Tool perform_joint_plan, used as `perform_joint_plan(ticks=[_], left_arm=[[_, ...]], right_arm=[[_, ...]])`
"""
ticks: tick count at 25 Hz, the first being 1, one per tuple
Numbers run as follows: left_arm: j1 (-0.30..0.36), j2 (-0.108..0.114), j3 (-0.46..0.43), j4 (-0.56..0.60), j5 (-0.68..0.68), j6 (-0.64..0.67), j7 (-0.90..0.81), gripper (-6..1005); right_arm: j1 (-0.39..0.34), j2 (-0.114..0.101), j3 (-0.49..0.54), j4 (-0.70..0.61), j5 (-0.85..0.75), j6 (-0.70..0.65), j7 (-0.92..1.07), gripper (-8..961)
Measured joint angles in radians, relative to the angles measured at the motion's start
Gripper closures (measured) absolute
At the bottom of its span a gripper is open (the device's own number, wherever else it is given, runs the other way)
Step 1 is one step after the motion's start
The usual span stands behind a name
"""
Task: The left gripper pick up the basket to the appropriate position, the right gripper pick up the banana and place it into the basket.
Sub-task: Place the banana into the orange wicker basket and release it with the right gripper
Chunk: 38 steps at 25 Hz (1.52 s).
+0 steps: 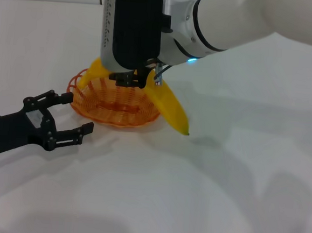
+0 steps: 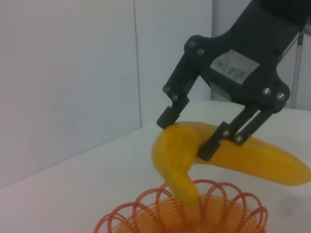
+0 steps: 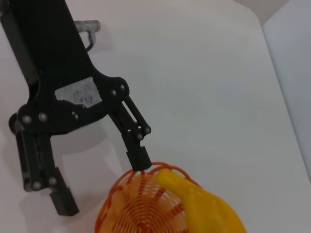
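The orange wire basket (image 1: 118, 112) stands on the white table. The yellow banana (image 1: 168, 105) is held slanted in the air above it, with one end over its left side and the dark tip beyond the right rim. My right gripper (image 1: 131, 78) is above the basket, shut on the banana's middle; the left wrist view shows its fingers (image 2: 210, 148) clamping the banana (image 2: 257, 162) above the basket rim (image 2: 146, 213). My left gripper (image 1: 79, 111) is open at the basket's left side. In the right wrist view one of its fingertips (image 3: 139, 161) is at the rim of the basket (image 3: 133, 208), beside the banana (image 3: 204, 208).
The white table (image 1: 220, 197) stretches in front and to the right of the basket. The right arm's white and grey housing (image 1: 228, 19) hangs over the far side. A pale wall (image 2: 68, 73) stands behind the table.
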Motion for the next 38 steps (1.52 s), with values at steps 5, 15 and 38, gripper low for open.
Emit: perform_joint_plan(ticks=[5, 15, 38], left_arm=[[0.000, 0.000, 0.001, 0.000, 0.001, -0.001, 0.000, 91], [-0.010, 0.000, 0.002, -0.002, 0.001, -0.001, 0.000, 91], [-0.027, 0.003, 0.002, -0.023, 0.001, -0.001, 0.009, 91]], right_arm=[[0.006, 0.000, -0.015, 0.017, -0.003, 0.048, 0.001, 432], [0.068, 0.001, -0.089, 0.110, 0.008, 0.148, 0.039, 400], [0.094, 0.006, -0.105, 0.154, 0.021, 0.183, 0.041, 325]])
